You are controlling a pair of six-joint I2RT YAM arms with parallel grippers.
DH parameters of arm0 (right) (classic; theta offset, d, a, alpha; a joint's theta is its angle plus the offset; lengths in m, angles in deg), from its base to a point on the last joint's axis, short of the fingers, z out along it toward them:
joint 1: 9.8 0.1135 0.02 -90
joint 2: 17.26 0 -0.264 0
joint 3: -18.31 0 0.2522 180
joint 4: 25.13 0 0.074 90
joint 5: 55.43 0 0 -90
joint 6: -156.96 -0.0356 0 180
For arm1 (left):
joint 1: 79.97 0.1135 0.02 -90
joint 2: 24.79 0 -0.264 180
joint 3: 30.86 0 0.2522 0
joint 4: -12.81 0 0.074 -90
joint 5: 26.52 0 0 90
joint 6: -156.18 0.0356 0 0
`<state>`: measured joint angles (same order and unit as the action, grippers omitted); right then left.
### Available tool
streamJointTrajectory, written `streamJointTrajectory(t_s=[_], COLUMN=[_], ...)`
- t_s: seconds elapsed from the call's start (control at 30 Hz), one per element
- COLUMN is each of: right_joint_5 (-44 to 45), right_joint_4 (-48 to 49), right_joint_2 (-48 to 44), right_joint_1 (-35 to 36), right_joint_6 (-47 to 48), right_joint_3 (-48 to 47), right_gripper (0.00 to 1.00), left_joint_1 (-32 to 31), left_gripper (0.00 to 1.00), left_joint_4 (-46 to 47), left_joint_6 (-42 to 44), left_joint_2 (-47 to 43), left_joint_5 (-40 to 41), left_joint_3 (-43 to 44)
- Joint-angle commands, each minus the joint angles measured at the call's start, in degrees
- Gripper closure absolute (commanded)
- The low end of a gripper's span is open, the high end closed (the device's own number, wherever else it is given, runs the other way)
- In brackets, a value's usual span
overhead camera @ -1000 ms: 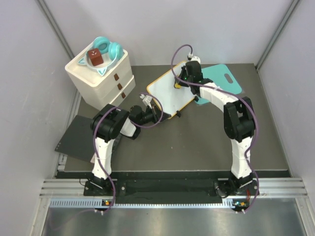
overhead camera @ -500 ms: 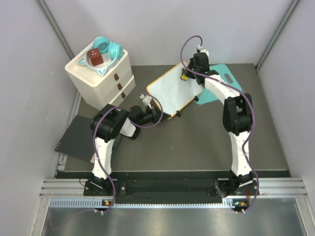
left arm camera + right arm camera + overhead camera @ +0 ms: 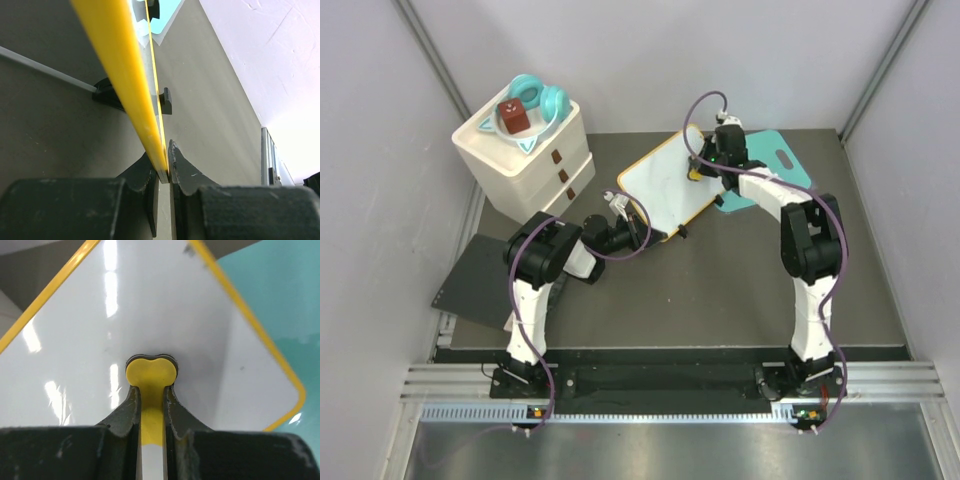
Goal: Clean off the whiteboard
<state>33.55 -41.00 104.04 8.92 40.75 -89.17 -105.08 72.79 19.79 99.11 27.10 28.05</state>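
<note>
The whiteboard [image 3: 665, 185], white with a yellow-orange frame, lies slanted at the table's back middle, with no handwriting visible. My left gripper [image 3: 642, 232] is shut on its near frame edge; the left wrist view shows the yellow frame [image 3: 120, 65] pinched between my jaws [image 3: 167, 172]. My right gripper [image 3: 698, 168] is shut on a yellow eraser [image 3: 151, 372] and presses it on the white surface [image 3: 90, 340] near the board's far right edge. Only faint specks show on the board.
A teal cutting board [image 3: 775, 162] lies under the whiteboard's right side and also shows in the right wrist view [image 3: 280, 300]. A white drawer unit [image 3: 530, 160] holding teal headphones [image 3: 542, 100] stands back left. A dark mat [image 3: 480, 285] lies at left.
My right gripper moved with the eraser from the board's upper middle to its far right corner, then back a little toward me. The left gripper stayed clamped on the frame.
</note>
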Motion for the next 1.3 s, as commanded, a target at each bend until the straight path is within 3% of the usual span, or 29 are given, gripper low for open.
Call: streamJointTrajectory(t_s=[0.0, 0.23, 0.4, 0.63, 0.83, 1.0, 1.27], right_joint_5=[-4.8, 0.3, 2.9, 8.2, 12.5, 15.5, 17.5], right_joint_4=[-1.6, -0.3, -2.0, 1.7, 4.1, 3.4, -1.0], right_joint_2=[-3.4, -4.2, -3.3, -8.6, -11.4, -11.7, -9.6], right_joint_1=[9.1, 17.4, 16.8, 15.9, 15.9, 14.9, 10.0], right_joint_6=[3.1, 3.6, -2.8, -7.9, -10.2, -10.1, -9.3], right_joint_3=[6.3, 11.0, 13.2, 25.9, 31.4, 30.7, 21.7], right_gripper=[1.0, 1.0, 1.0, 1.0, 1.0, 1.0, 1.0], left_joint_1=[-1.4, -1.4, -1.4, -1.4, -1.4, -1.4, -1.4], left_gripper=[1.0, 1.0, 1.0, 1.0, 1.0, 1.0, 1.0], left_joint_4=[0.4, 1.1, 1.2, 1.4, 2.4, 2.3, 0.7], left_joint_6=[4.2, 3.9, 3.9, 3.6, 2.6, 2.7, 4.0], left_joint_2=[-2.2, -1.9, -2.4, -2.9, -2.9, -3.3, -4.1], left_joint_5=[-9.7, -9.8, -9.7, -9.9, -10.2, -10.4, -10.2], left_joint_3=[-0.5, -1.1, -1.7, -1.6, -1.6, -1.9, -2.6])
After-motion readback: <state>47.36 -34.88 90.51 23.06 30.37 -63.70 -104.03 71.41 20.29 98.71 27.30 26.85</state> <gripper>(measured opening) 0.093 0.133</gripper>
